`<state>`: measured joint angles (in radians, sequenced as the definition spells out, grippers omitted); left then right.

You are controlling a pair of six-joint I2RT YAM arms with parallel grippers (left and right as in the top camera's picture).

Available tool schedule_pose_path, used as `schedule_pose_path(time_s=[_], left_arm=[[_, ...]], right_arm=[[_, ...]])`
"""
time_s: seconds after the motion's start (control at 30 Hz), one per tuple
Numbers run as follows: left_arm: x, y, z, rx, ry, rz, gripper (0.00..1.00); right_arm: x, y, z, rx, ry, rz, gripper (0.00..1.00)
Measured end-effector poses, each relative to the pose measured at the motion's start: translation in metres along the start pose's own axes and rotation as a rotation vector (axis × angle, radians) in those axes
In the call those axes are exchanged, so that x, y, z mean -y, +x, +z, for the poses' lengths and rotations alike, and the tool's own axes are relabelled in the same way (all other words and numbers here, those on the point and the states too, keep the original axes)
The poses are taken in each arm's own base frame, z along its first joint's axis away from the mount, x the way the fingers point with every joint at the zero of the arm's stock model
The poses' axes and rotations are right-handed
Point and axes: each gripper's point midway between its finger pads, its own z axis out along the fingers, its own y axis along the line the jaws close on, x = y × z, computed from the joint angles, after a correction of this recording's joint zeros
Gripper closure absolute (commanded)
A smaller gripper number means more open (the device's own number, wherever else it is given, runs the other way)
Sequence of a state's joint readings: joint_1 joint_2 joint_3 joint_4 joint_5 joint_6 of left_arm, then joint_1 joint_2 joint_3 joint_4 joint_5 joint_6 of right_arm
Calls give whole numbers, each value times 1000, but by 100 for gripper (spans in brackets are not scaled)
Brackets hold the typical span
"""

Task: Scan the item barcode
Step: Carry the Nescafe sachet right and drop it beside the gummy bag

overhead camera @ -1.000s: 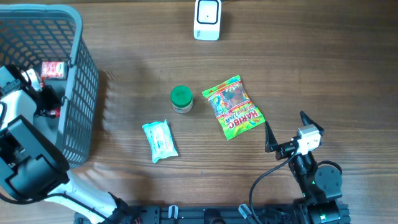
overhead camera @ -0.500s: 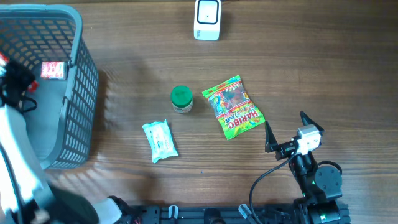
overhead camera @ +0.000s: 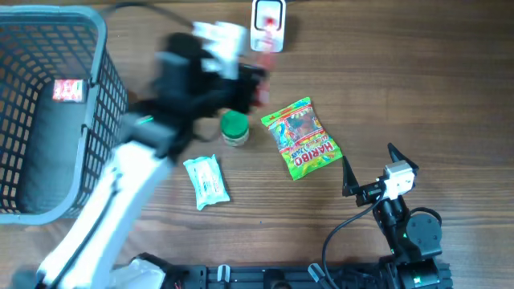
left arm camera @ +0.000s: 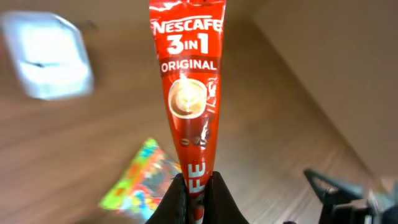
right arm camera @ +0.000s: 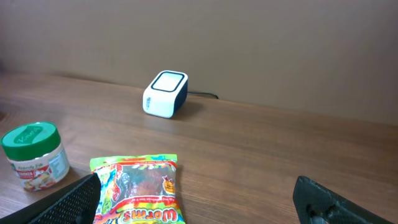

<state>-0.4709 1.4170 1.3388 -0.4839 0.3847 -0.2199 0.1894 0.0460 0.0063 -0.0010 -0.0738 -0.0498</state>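
My left gripper [left arm camera: 194, 194] is shut on the lower end of a red Nescafe 3in1 sachet [left arm camera: 188, 93], which stands upright between the jaws. From overhead the left arm is a blur reaching across the table, with the left gripper [overhead camera: 255, 87] just below the white barcode scanner [overhead camera: 267, 25], with the sachet's red end in front of it. In the left wrist view the scanner [left arm camera: 47, 57] is a blurred white box at the upper left. My right gripper [overhead camera: 368, 170] rests open at the front right; in its own view the right gripper [right arm camera: 199, 202] holds nothing and faces the scanner [right arm camera: 165, 94].
A Haribo gummy pack [overhead camera: 302, 138] lies mid-table beside a green-lidded jar [overhead camera: 234, 127]. A pale wipes pack [overhead camera: 206, 181] lies nearer the front. The grey basket [overhead camera: 106, 88] at the left holds a red packet [overhead camera: 68, 89].
My left arm has swung out of the basket and to the right across the table, carrying the sachet up to the scanner. The right arm has not moved.
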Motion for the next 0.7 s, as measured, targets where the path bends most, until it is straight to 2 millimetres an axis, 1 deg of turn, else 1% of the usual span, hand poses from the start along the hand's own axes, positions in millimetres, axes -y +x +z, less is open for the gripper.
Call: schedule_pose_path(time_s=[0.03, 0.1, 0.13, 0.17, 0.2, 0.27, 0.3, 0.33, 0.37, 0.4, 0.53, 0.63, 0.67, 0.7], left_arm=[[8, 17, 29, -61, 29, 9, 96], [18, 49, 80, -154, 67, 17, 96], [20, 77, 111, -227, 91, 10, 96], [24, 92, 126, -261, 126, 4, 96], [30, 101, 139, -276, 171, -2, 96], [39, 114, 156, -305, 244, -28, 96], [43, 127, 164, -337, 273, -59, 96], [45, 136, 170, -361, 293, -85, 96], [48, 140, 175, -370, 311, -99, 96], [50, 150, 181, -395, 326, -123, 96], [59, 184, 197, -479, 348, -186, 96], [66, 210, 205, -541, 347, -215, 96], [67, 215, 207, -554, 343, -228, 96], [69, 226, 209, -579, 341, -231, 86]], right_arm=[[0, 0, 0, 0, 0, 0, 0], [0, 0, 0, -1, 0, 0, 0], [0, 0, 0, -1, 0, 0, 0], [0, 0, 0, -1, 0, 0, 0], [0, 0, 0, -1, 0, 0, 0], [0, 0, 0, -1, 0, 0, 0], [0, 0, 0, -1, 0, 0, 0], [0, 0, 0, 0, 0, 0, 0], [0, 0, 0, -1, 0, 0, 0], [0, 0, 0, -1, 0, 0, 0], [0, 0, 0, -1, 0, 0, 0], [0, 0, 0, -1, 0, 0, 0], [0, 0, 0, -1, 0, 0, 0], [0, 0, 0, -1, 0, 0, 0]])
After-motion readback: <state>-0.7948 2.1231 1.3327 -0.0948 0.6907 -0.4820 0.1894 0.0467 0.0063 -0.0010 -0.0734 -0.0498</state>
